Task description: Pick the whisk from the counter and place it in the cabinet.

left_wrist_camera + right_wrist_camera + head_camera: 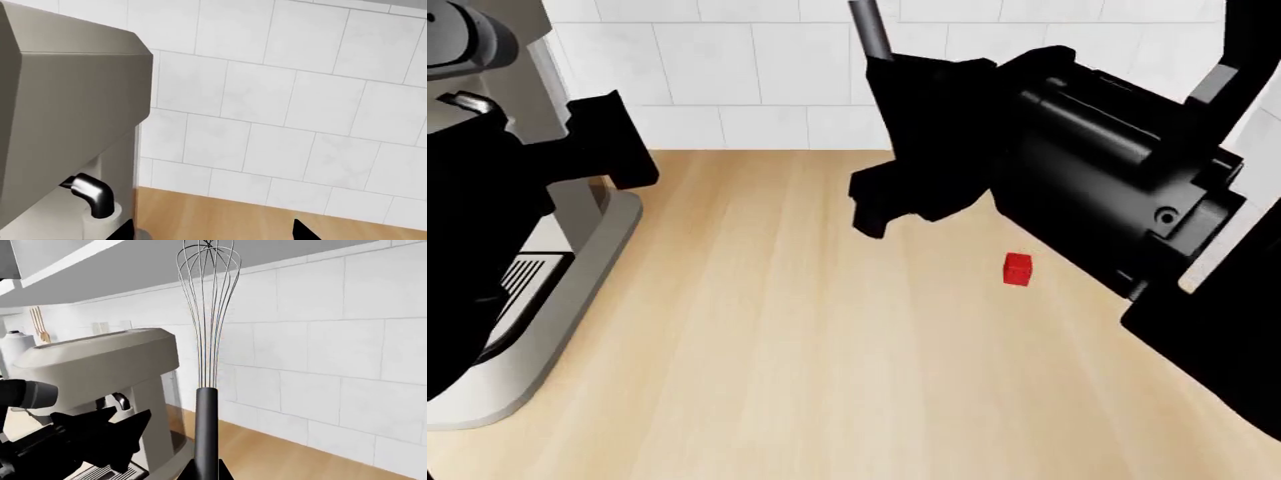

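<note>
My right gripper (205,473) is shut on the dark handle of the whisk (207,315), which stands upright with its silver wire loops reaching up toward the grey underside of the cabinet (113,270). In the head view the right gripper (897,205) hangs high over the beige counter (787,330), and the whisk handle (869,28) pokes up past the frame's top. My left gripper (614,150) is open with nothing between its fingers, beside the coffee machine. In the left wrist view, the left gripper (213,235) faces the counter (220,220) and the tiled wall.
A grey coffee machine (527,290) stands on the counter at the left, close to my left arm. A small red cube (1017,268) lies on the counter under the right arm. White tiled wall (287,115) runs along the back.
</note>
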Tool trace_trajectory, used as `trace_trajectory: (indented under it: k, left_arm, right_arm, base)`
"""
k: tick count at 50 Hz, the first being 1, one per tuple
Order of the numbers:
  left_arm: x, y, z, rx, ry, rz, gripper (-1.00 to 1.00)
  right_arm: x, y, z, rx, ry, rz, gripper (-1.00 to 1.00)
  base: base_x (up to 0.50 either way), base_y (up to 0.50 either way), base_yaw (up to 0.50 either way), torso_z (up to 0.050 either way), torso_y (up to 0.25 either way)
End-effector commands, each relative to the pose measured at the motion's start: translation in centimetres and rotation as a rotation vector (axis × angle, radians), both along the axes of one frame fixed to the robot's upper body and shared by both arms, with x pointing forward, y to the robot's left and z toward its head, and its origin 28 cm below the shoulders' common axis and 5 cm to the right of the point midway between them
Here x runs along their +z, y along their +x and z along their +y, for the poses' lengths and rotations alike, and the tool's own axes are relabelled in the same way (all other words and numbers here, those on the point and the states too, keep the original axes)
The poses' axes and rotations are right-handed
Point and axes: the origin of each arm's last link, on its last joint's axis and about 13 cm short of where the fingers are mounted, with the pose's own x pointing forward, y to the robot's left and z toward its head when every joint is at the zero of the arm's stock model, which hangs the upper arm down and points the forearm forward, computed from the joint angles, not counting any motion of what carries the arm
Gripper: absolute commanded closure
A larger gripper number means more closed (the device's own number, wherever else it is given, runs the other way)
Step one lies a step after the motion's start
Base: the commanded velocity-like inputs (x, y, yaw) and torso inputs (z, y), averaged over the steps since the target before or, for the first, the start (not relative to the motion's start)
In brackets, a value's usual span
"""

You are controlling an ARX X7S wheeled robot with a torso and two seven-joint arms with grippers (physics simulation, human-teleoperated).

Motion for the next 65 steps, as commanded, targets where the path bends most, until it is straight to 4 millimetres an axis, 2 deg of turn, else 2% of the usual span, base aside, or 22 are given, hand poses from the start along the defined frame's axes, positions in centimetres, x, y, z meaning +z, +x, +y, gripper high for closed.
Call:
trace_trajectory:
  k: [1, 33, 53, 65]
  left_arm:
    - [0.0, -0.1, 0.0, 0.001, -0.001, -0.001, -1.0]
    - [-0.1, 0.0, 0.0, -0.001, -0.004, -0.001, -1.0]
    - [0.0, -0.1, 0.0, 0.0, -0.007, -0.003, -1.0]
    - [0.0, -0.1, 0.0, -0.001, -0.008, -0.003, -1.0]
  right_arm:
    - [0.4, -0.2, 0.1, 0.042, 0.002, -0.082, 1.0]
    - [1.5, -0.7, 0.7, 0.117, -0.014, -0.167, 1.0]
    - [3.6, 0.6, 1.7, 0.005, 0.042, -0.154, 1.0]
    - [4.8, 0.9, 2.0, 0.004, 0.093, -0.159, 1.0]
  base:
    - [0.0, 0.0, 0.0, 0.0, 0.0]
    - [0.0, 0.0, 0.0, 0.0, 0.0]
    - [0.0, 0.0, 0.0, 0.0, 0.0]
    - [0.0, 0.0, 0.0, 0.0, 0.0]
